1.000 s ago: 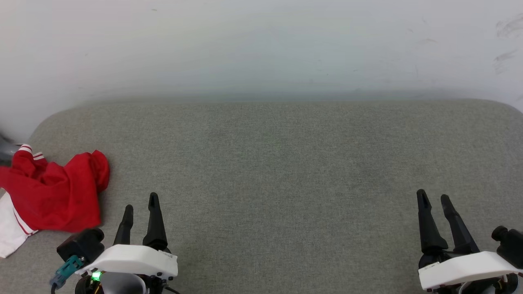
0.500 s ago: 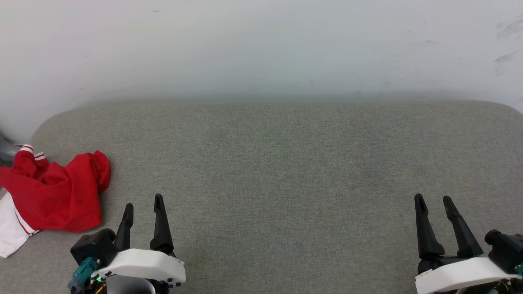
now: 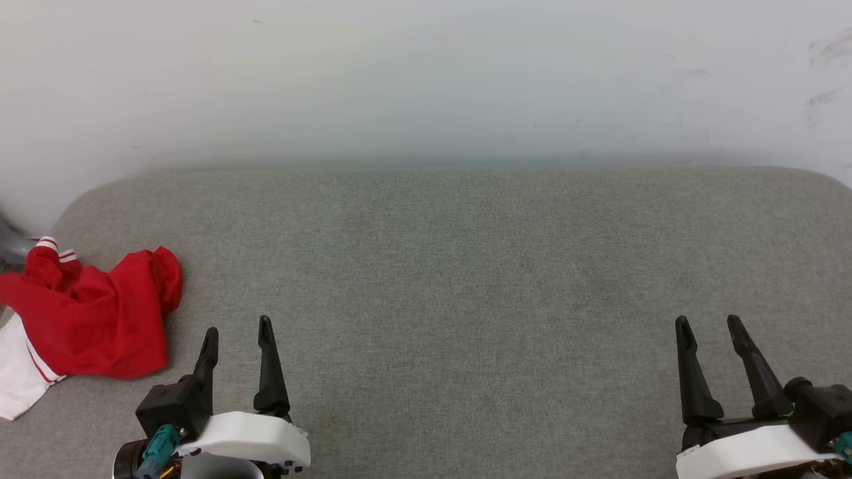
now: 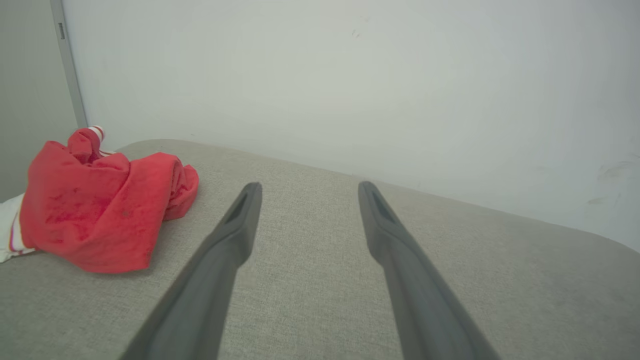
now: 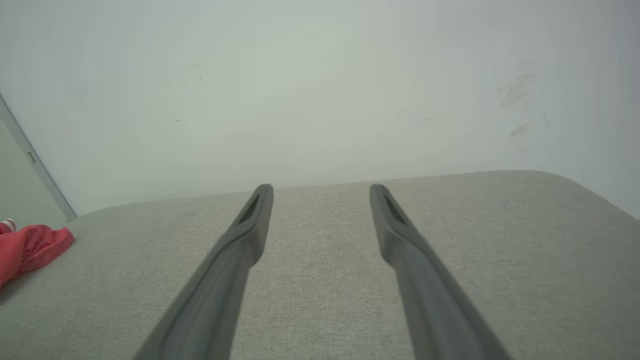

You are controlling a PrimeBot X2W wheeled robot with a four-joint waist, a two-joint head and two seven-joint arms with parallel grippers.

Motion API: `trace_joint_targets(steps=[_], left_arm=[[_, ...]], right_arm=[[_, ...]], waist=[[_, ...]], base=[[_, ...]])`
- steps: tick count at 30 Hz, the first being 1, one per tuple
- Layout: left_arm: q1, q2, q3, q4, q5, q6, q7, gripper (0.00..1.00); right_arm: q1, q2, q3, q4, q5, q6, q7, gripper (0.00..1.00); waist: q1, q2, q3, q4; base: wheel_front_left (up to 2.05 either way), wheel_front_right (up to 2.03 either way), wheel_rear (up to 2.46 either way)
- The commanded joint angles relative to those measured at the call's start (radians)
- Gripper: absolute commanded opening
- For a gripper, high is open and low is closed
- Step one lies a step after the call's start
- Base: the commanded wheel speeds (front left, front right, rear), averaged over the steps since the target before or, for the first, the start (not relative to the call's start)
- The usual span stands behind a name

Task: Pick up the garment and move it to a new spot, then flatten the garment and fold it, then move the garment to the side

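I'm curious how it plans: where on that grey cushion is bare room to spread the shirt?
The grey cushion is bare across its middle and right, between the wall behind, the crumpled red T-shirt at left, and the left gripper and right gripper in front. Only the left edge is crowded.

My left gripper [image 3: 238,326] and right gripper [image 3: 707,320], both wide open.
They sit at seven and five o'clock, fingers toward twelve.
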Motion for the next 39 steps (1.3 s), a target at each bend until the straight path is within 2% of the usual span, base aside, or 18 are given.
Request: trace_joint_targets(steps=[1,23,36,39], left_arm=[[0.003,0.007,-0.002,-0.011,0.02,0.005,-0.008,1.0],[0.03,-0.002,-0.004,-0.038,0.173,-0.04,-0.051,1.0],[0.044,-0.012,0.009,-0.046,0.233,-0.078,-0.073,1.0],[0.045,-0.014,0.016,-0.037,0.213,-0.091,-0.072,1.0]], right_arm=[[0.005,-0.001,0.001,-0.012,-0.023,0.0,-0.009,1.0],[0.031,0.0,0.004,-0.057,-0.135,0.0,-0.053,1.0],[0.045,0.0,0.007,-0.055,-0.126,0.0,-0.074,1.0],[0.045,0.0,0.006,-0.047,-0.106,0.0,-0.072,1.0]], waist=[[0.0,0.0,-0.001,0.0],[0.0,0.0,-0.005,0.004],[0.0,0.0,-0.006,0.005],[0.0,0.0,-0.007,0.005]], base=[[0.0,0.0,0.0],[0.0,0.0,0.0],[0.0,0.0,0.0],[0.0,0.0,0.0]])
